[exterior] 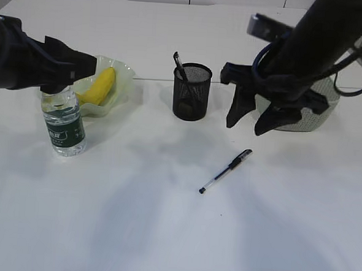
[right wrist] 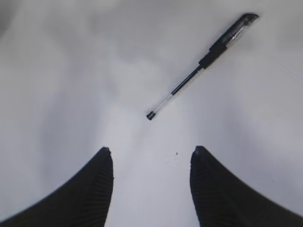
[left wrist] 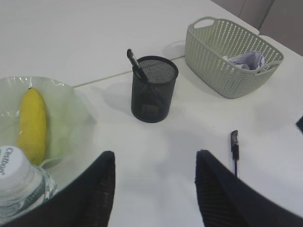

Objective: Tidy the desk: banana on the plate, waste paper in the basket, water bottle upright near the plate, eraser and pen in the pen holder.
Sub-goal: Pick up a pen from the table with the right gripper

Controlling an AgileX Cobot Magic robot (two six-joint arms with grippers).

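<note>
The right claw point(right wrist: 151, 156) hangs with jaws apart above a pen point(right wrist: 203, 64) lying on the surface point(exterior: 163, 232). The left claw point(left wrist: 155, 161) (also spread, empty) hovers beside the water bottle point(exterior: 64, 123).

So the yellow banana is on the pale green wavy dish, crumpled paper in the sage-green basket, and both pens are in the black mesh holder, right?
Not quite. Only one pen stands in the black mesh holder; the other black pen lies on the white desk, as the exterior view shows. The rest holds.

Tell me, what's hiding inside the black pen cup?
A dark pen pokes up out of the pen holder, leaning on its rim. The mesh wall hides the pen's lower end, and the bottom of the cup is too dark to see whether anything else is in there.
</note>
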